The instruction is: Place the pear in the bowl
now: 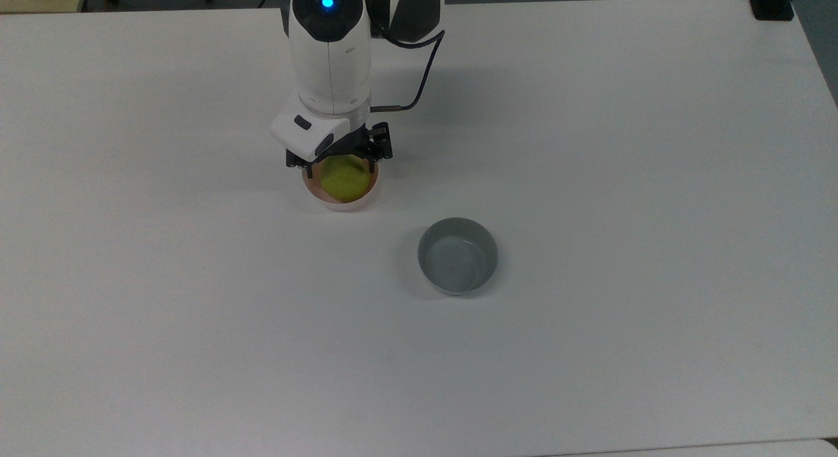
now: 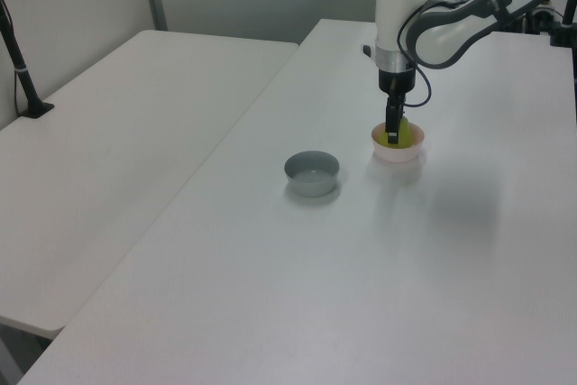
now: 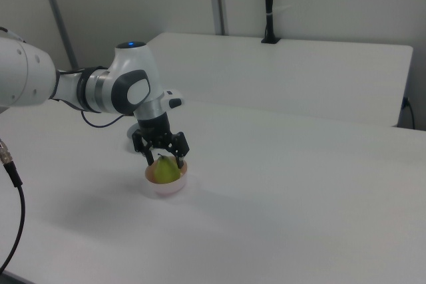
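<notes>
The yellow-green pear (image 1: 345, 182) lies inside the pale pink bowl (image 1: 340, 205) at the top view's upper middle. My gripper (image 1: 339, 164) hangs straight over it, open, its two black fingers spread to either side of the pear's top. In the right view the pear (image 3: 168, 172) rests in the bowl (image 3: 166, 188) with the gripper (image 3: 164, 159) just above it and the fingertips (image 3: 180, 162) apart from the fruit. In the left view the gripper (image 2: 392, 136) partly hides the pear (image 2: 405, 135) in the bowl (image 2: 398, 153).
A grey bowl (image 1: 457, 255) of similar size stands on the white table (image 1: 589, 182), toward the top view's lower right of the pink bowl; it is also in the left view (image 2: 312, 172). A second white table (image 2: 108, 123) adjoins at the left view's left.
</notes>
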